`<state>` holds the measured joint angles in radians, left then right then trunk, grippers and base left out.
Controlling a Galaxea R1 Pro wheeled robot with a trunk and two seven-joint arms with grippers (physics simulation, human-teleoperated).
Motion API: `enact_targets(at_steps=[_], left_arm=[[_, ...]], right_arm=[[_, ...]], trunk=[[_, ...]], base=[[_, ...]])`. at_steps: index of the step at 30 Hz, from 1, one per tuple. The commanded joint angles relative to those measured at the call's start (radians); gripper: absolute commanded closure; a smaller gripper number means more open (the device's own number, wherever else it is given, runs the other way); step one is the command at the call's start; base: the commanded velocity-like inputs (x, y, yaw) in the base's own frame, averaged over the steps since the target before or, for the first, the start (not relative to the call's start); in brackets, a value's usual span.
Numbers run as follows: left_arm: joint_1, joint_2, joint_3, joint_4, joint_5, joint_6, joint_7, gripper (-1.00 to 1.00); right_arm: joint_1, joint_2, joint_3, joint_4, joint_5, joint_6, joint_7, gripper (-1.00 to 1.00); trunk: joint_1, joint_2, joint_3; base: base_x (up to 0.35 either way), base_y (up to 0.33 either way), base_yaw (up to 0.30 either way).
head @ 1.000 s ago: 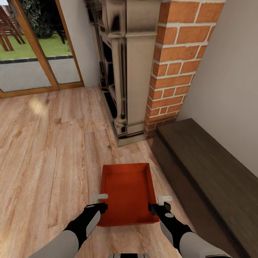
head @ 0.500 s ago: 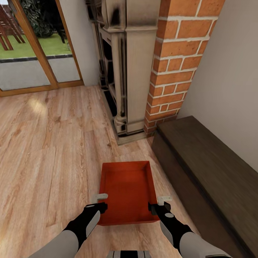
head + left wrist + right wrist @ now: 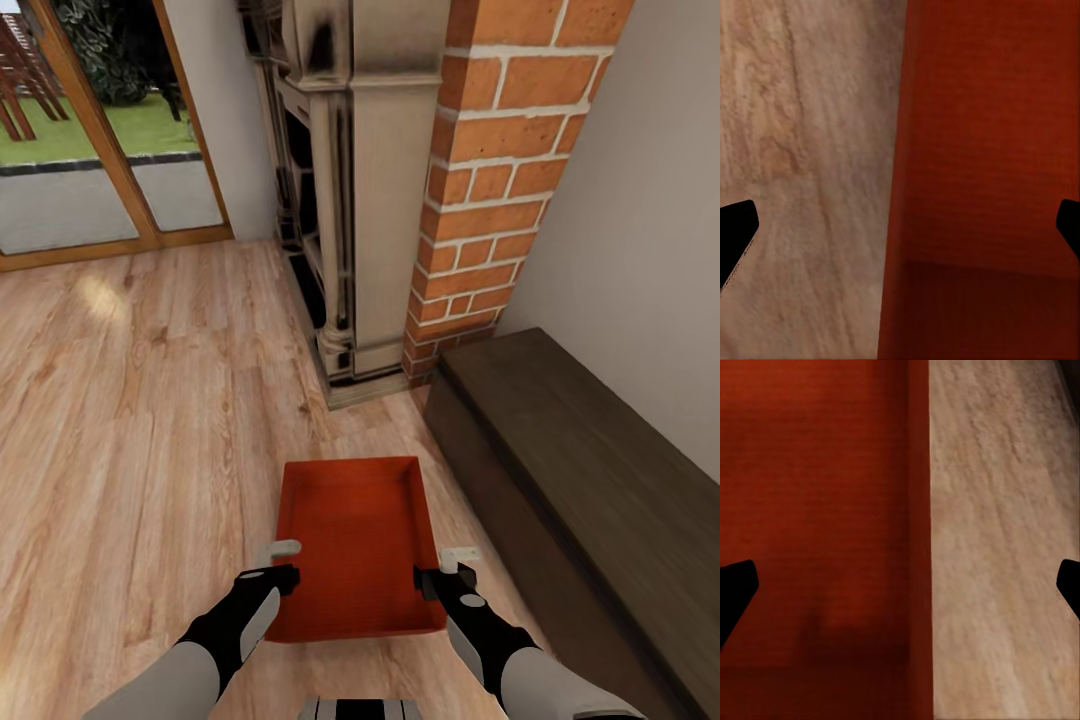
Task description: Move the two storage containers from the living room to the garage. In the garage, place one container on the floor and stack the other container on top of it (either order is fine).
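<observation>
I have both sets of fingers spread, left gripper [image 3: 283, 562] and right gripper [image 3: 447, 566] straddling the orange-red thin-walled rectangular bin [image 3: 352, 545] on the light wood plank floor [image 3: 140, 420] at 12 o'clock. Closing unevenly could skew it toward the dark low cabinet [image 3: 590, 500] at 2 o'clock.

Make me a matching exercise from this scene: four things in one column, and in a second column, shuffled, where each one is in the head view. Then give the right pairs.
Things:
1. storage container
2. brick fireplace
3. dark low cabinet
4. glass door

Places:
A. far left, with grass behind it
B. along the right wall
C. between the two grippers, on the plank floor
D. straight ahead, upper middle

Pairs: 1-C, 2-D, 3-B, 4-A
</observation>
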<state>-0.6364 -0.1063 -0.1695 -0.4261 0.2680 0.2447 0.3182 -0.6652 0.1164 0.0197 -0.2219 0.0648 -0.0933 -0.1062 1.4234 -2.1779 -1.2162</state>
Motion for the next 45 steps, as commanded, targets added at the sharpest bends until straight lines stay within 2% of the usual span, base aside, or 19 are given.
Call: enact_targets(at_steps=[1, 22, 34, 45], left_arm=[[0.0, 0.001, -0.008, -0.002, 0.01, 0.004, 0.009, -1.0], [0.0, 0.001, -0.008, -0.002, 0.01, 0.004, 0.01, -1.0], [0.0, 0.002, -0.008, -0.002, 0.01, 0.005, 0.01, -1.0], [0.0, 0.004, -0.01, -0.002, 0.01, 0.005, 0.01, -1.0]], right_arm=[[-0.001, 0.0, 0.002, 0.001, 0.007, -0.002, -0.006, -1.0], [-0.001, -0.001, 0.002, 0.002, 0.009, -0.002, -0.006, -1.0], [-0.001, -0.001, 0.002, 0.001, 0.008, -0.001, -0.006, -1.0], [-0.001, -0.001, 0.003, 0.001, 0.009, -0.003, -0.006, -1.0]], trunk=[[0.0, 0.0, -0.001], [0.0, 0.0, -0.001], [0.046, -0.084, -0.038], [0.046, -0.084, -0.038]], base=[[0.179, 0.0, 0.0], [0.018, 0.0, 0.0], [0.0, 0.0, 0.0], [0.0, 0.0, 0.0]])
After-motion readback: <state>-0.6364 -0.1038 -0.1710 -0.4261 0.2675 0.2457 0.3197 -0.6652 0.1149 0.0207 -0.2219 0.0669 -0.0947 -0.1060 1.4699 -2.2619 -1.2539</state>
